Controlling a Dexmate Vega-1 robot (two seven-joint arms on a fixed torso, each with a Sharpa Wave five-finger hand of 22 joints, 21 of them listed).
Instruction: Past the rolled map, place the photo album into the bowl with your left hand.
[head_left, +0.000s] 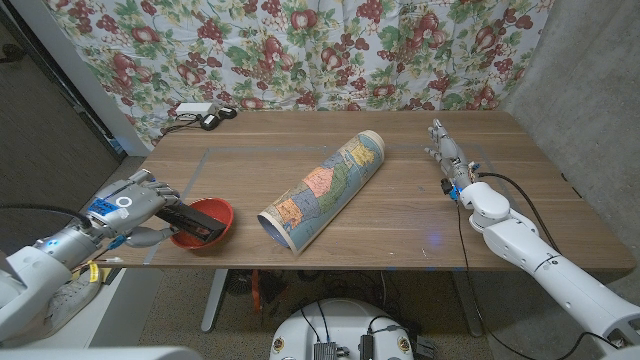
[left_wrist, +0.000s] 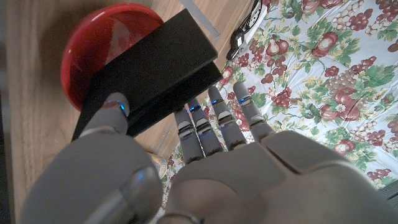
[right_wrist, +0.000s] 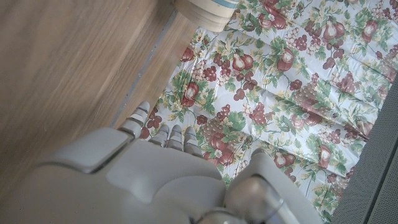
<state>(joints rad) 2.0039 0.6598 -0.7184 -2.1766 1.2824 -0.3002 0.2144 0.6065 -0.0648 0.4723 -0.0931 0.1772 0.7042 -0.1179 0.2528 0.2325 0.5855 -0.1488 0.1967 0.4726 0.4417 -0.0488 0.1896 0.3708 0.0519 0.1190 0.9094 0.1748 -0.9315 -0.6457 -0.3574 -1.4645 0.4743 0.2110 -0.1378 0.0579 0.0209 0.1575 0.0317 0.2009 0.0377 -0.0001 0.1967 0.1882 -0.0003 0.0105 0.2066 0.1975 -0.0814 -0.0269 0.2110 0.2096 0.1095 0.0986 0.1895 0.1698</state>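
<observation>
At the worktop's front left corner, the left hand grips the black photo album, thumb on one face and fingers along the other. The album tilts over the red bowl, its far end inside the rim. Mid-worktop the rolled map lies diagonally. Near the right edge, the right hand holds nothing, fingers stretched toward the back edge; whether they are spread or pressed together is unclear.

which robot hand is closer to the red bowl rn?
Left. The left robot hand is right beside the red bowl, holding the black photo album over it; the right robot hand is across the table, beyond the rolled map.
</observation>
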